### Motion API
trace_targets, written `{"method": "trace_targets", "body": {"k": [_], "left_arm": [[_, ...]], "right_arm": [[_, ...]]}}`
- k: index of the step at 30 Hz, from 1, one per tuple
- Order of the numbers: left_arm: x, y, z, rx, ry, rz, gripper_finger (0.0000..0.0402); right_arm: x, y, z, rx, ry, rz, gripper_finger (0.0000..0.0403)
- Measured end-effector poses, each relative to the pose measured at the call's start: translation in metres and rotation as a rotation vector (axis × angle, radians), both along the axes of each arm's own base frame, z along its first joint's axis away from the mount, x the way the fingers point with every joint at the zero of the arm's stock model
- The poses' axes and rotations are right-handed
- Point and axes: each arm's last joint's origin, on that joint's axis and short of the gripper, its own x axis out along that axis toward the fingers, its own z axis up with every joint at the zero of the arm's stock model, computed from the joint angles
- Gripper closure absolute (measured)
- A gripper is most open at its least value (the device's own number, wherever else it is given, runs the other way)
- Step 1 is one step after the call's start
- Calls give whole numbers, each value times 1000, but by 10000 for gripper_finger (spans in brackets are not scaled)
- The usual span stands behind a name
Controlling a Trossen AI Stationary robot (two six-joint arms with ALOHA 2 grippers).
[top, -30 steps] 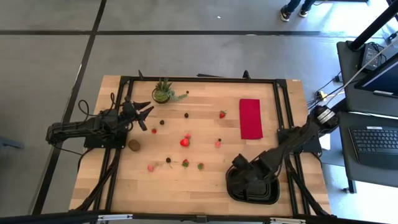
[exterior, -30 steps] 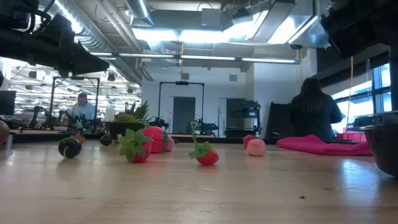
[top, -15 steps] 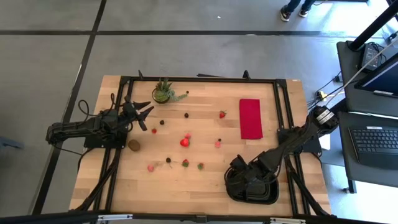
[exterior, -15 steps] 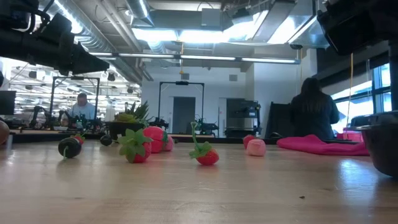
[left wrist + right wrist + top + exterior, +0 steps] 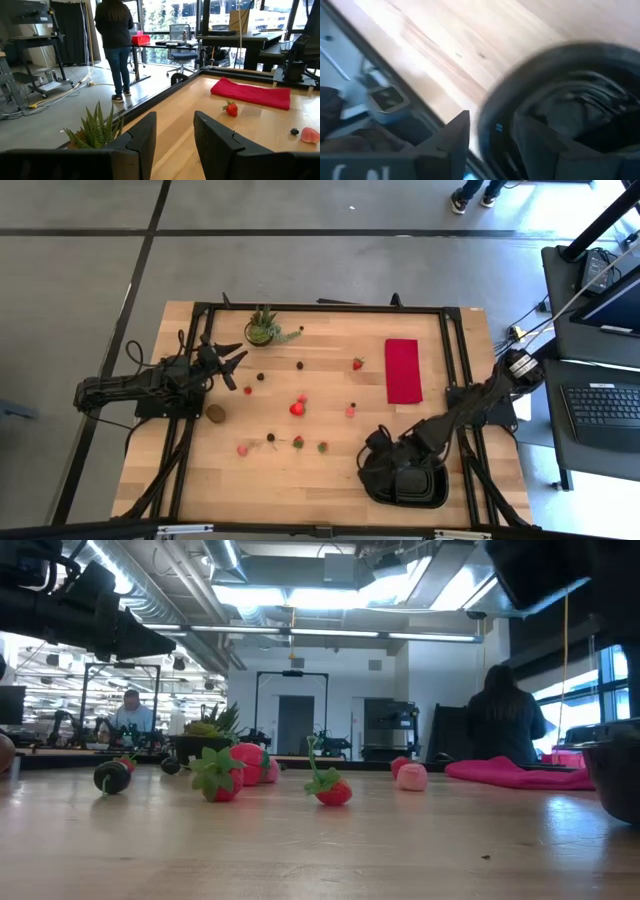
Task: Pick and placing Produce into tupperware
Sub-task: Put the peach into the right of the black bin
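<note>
The produce lies scattered over the middle of the wooden table: a red strawberry [image 5: 297,408], another strawberry [image 5: 358,364], a pink piece [image 5: 351,412], dark berries [image 5: 261,377] and a brown kiwi-like oval [image 5: 216,414]. The black tupperware [image 5: 420,490] stands near the front right. My right gripper [image 5: 372,452] slants down over the tray's left rim [image 5: 492,117], open, and I see nothing between its fingers. My left gripper [image 5: 232,365] waits at the table's left, level and open, by the potted plant [image 5: 95,125].
A potted green plant [image 5: 263,328] stands at the far left of the table. A flat red cloth [image 5: 402,370] lies at the far right. A black frame rail [image 5: 320,308] runs round the table. People stand in the room beyond the table [image 5: 115,40].
My right gripper has drifted a little toward the table's left edge and risen slightly over the tupperware's left rim. The produce on the table has stayed where it was.
</note>
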Motion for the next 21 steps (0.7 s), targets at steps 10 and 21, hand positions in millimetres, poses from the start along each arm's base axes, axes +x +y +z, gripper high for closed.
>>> {"method": "trace_targets", "body": {"k": [10,21], "left_arm": [[0,0,0,0,0,0,278],[0,0,0,1,0,0,278]], "right_arm": [[26,-39,37,-136,-194,163,246],[58,-106,57,-393,-335,317,246]]}}
